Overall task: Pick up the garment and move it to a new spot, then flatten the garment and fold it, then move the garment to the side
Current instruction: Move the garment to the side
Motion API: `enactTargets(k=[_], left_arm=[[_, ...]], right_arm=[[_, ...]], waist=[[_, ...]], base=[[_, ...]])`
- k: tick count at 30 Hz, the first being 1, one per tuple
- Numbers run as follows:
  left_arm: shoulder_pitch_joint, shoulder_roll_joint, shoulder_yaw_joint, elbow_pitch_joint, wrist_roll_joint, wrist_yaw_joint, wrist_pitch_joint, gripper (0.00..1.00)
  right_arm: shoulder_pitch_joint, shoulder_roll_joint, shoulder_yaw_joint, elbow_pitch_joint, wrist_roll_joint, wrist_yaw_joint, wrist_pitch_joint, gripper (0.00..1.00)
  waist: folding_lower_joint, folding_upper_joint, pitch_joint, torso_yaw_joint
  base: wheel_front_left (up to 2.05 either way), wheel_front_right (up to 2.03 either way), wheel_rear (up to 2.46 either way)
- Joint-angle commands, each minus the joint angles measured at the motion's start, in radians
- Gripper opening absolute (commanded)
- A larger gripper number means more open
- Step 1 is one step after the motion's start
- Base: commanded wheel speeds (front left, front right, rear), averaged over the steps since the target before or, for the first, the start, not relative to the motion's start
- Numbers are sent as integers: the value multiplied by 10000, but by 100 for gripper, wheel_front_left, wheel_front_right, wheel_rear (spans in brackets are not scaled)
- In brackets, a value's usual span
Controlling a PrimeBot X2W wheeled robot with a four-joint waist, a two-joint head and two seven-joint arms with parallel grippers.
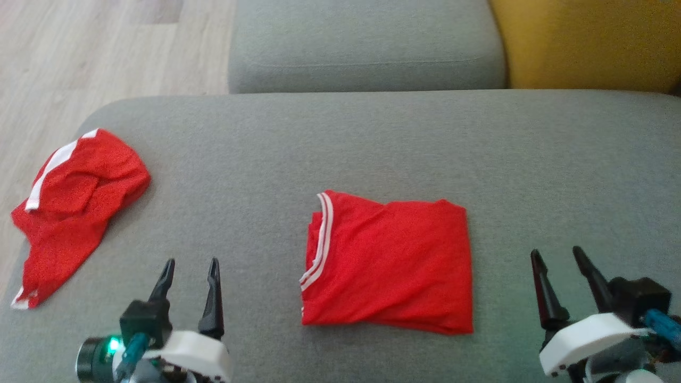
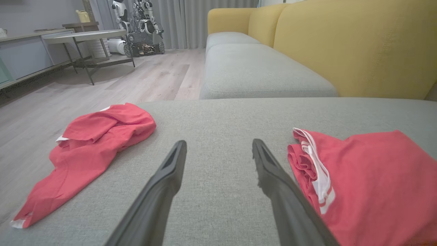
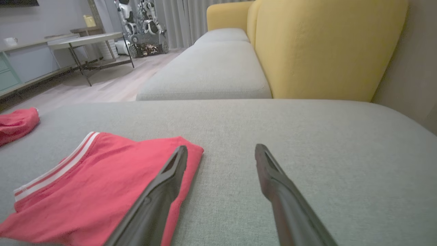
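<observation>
A red garment (image 1: 391,263) with white trim lies folded into a rough square in the middle of the grey cushion (image 1: 372,138); it shows as the folded garment (image 2: 372,181) at the right of the left wrist view and the folded garment (image 3: 88,191) at the lower left of the right wrist view. A second red garment (image 1: 74,202) lies crumpled at the cushion's left edge, seen as the crumpled garment (image 2: 92,147) from the left wrist. My left gripper (image 1: 191,268) stands open left of the folded one, empty. My right gripper (image 1: 558,260) stands open to its right, empty.
A grey sofa seat (image 1: 367,48) with a yellow backrest (image 1: 585,42) lies beyond the cushion. Wooden floor (image 1: 80,53) runs along the left. In the left wrist view a low table (image 2: 85,37) and another robot (image 2: 140,27) stand far back.
</observation>
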Motion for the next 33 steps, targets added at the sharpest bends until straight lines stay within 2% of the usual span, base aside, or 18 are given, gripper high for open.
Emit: enactTargets(k=[1,11,16,20,25,26,27,28,33], left_arm=[[-709,133,304,-285,57,-31,-127,100],[-1560,-379,-55,-31,122,-251,-453,100],[-1761,-629,-144,196,143,-341,-619,100],[-1850,-732,-168,314,170,-416,-682,100],[-1847,-786,-101,359,200,-425,-718,100],[-1839,-790,-88,356,209,-430,-722,100],[-1831,-791,-77,350,221,-434,-725,100],[-1828,-792,-68,343,234,-441,-727,100],[-1860,-793,-12,316,282,-486,-735,100]], right_arm=[[-425,-202,200,-209,-46,-9,29,100],[-1141,-154,380,2159,159,-9,-166,100],[-1471,-10,239,3573,233,-9,157,100],[-1789,88,207,4403,276,-9,548,100],[-2105,157,265,4903,339,-9,709,100],[-2148,165,299,4992,377,-9,778,48],[-2192,170,345,5051,397,-9,820,29],[-2237,171,389,5078,413,-9,817,0],[-2407,42,625,5029,474,-9,751,0]], waist=[[0,0,128,206],[0,0,754,1623],[0,0,840,2183],[0,0,891,2434],[0,0,929,2435],[0,0,939,2398],[0,0,948,2351],[0,0,959,2300],[0,0,1021,1911]], base=[[0,0,0],[0,0,0],[0,0,0],[0,0,0],[0,0,0],[0,0,0],[0,0,0],[0,0,0],[0,0,0]])
